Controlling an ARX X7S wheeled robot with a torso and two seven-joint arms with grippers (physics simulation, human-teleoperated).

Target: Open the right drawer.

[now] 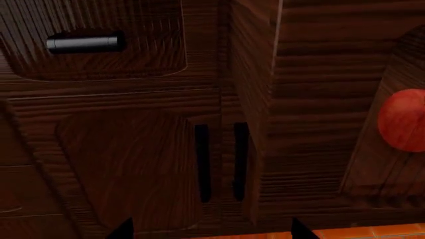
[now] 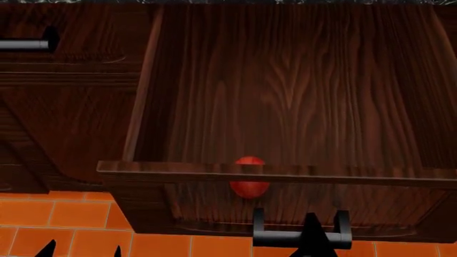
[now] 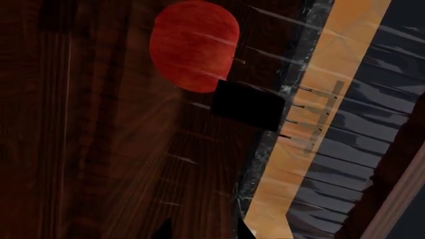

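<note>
Head view: right drawer (image 2: 286, 96) pulled out, neighbouring drawer handle (image 2: 25, 45) leftward.

The right drawer (image 2: 286, 91) is a dark reddish-brown wood, its grain running in long wavy streaks along the bottom board, with a round red apple at its front edge. Its bar handle (image 2: 301, 237) looks dark grey to black here. The neighbouring drawer front (image 2: 71, 43) shows the same reddish-brown grain and carries a lighter grey metal bar (image 2: 21, 45) on a black post. The cabinet doors (image 1: 126, 169) below are the same dark wood, with vertical black handles (image 1: 202, 162). The floor (image 2: 43, 219) is bright orange tile with paler grout lines. The worktop edge (image 2: 214, 1) is speckled black and white.
</note>
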